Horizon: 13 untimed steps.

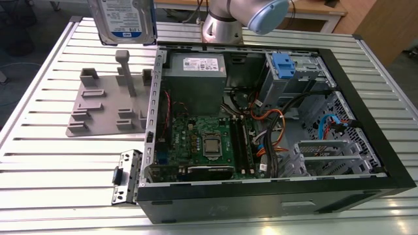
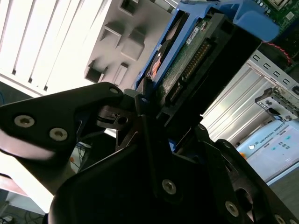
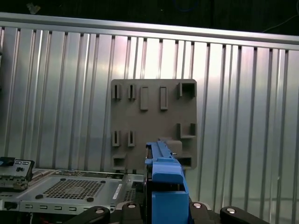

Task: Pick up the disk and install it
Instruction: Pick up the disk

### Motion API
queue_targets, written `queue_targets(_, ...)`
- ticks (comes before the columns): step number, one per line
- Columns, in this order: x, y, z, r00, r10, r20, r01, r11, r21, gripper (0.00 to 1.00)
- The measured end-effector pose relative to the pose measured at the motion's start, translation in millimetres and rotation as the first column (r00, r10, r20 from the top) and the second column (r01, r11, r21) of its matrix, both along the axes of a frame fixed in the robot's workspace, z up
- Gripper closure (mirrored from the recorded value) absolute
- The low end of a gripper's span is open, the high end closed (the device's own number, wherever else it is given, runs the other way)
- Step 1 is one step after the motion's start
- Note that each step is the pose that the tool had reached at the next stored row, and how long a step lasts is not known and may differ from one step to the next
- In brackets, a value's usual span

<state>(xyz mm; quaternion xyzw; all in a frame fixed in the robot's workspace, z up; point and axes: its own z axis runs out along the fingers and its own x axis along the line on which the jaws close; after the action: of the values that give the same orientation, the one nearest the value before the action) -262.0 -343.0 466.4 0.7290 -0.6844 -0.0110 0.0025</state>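
while clamped high over the ribbed silver metal table [image 1: 39,161], could lose the disk [image 1: 122,19], a flat rectangular silver metal hard drive with white-and-blue label and blue plastic side rails, to a slip in the hold; more likely, by judgement, if pinched on smooth plastic rather than on metal. would drop in that case onto the grey plastic slotted stand [image 1: 107,105] below, or glance off it onto the table. could also clip the rim of the open black desktop computer case [image 1: 261,205] just beside the stand, or snag the loose orange and blue cables [image 1: 277,132] near the green motherboard [image 1: 189,132] inside. might bind in a bay if offered up tilted or off-line, with rails and guides not square.

grips with the black two-finger gripper [image 2: 170,100] drawn narrow onto the drive, fingers [image 2: 143,109] flanking it in the second wrist view, no gap to be seen between pad and drive. carries it upright and on edge, label facing out in the exterior view, at that view's upper left and partly cut by the frame. reaches well beyond the fingertips, connector end and green circuit board turned toward the second wrist camera. hangs clear of stand, table and case alike, touching nothing but the gripper. lines up, in the first wrist view, over the stand's edge nearest the case.
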Motion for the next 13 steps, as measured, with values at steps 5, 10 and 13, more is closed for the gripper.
queue_targets(5,3.2,-3.9,0.0,1.0,0.0,0.0,0.0,1.0,0.0,0.64)
queue_targets(10,6.4,-8.1,-0.1,1.0,0.0,0.0,0.0,1.0,0.0,0.64)
queue_targets(13,8.3,-10.7,0.0,1.0,0.0,0.0,0.0,1.0,0.0,0.64)
